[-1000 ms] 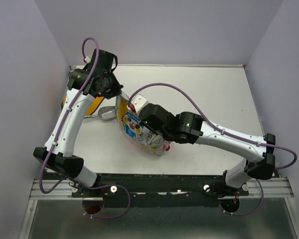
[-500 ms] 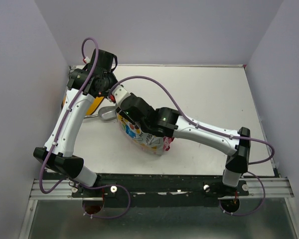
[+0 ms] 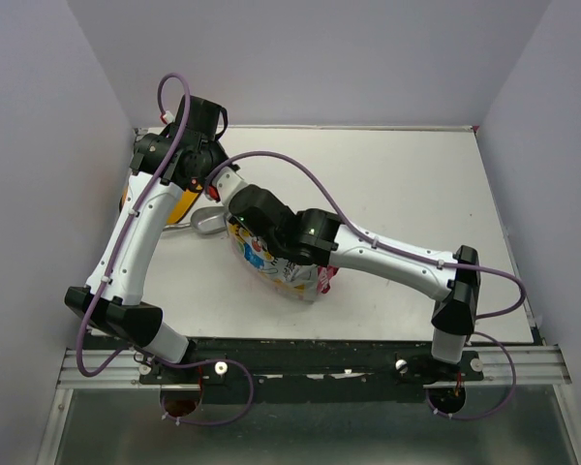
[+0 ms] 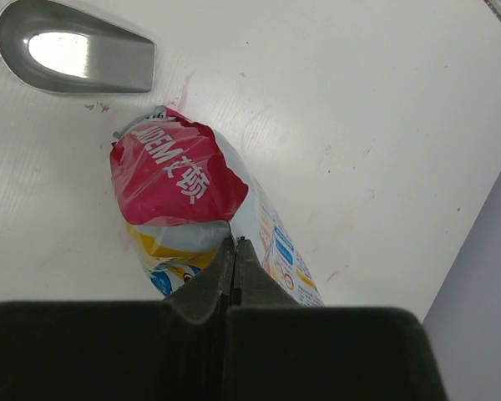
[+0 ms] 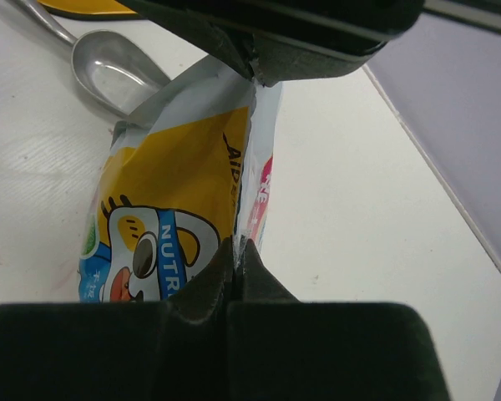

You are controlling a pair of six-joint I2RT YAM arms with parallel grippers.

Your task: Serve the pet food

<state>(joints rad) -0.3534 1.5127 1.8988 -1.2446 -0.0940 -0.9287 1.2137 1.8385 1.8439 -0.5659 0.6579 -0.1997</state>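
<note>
Pouch position: the crinkly yellow-white-silver pet food pouch (image 3: pixel 276 266) with a blue-and-white cartoon animal sits left of centre on the white table (image 3: pixel 397 184), with its top edge pointing far-left.
Left gripper: the left gripper (image 4: pixel 234 255) has its fingers pressed together on the top edge of the pet food pouch (image 4: pixel 179 184), with a red printed panel showing below them.
Right gripper: the right gripper (image 5: pixel 236 251) is clamped on the same top seam of the pet food pouch (image 5: pixel 175 192). The left gripper (image 5: pixel 255 71) pinches the seam further along, so the film runs between the two.
Contact with the table: cannot tell whether the pouch's lower end bears on the surface.
Neighbours: the silver metal scoop (image 3: pixel 205 222) lies just beyond the pouch's top. The yellow bowl (image 3: pixel 181 205) is past the scoop, against the left wall and partly under the left arm.
Edges: pale purple walls close the left, far and right sides, and a black rail runs along the near edge, close to the pouch's lower end.
Open room: bare tabletop spreads to the right and far right of the pouch.
Count: one pouch, one scoop, one yellow bowl, two grippers.
</note>
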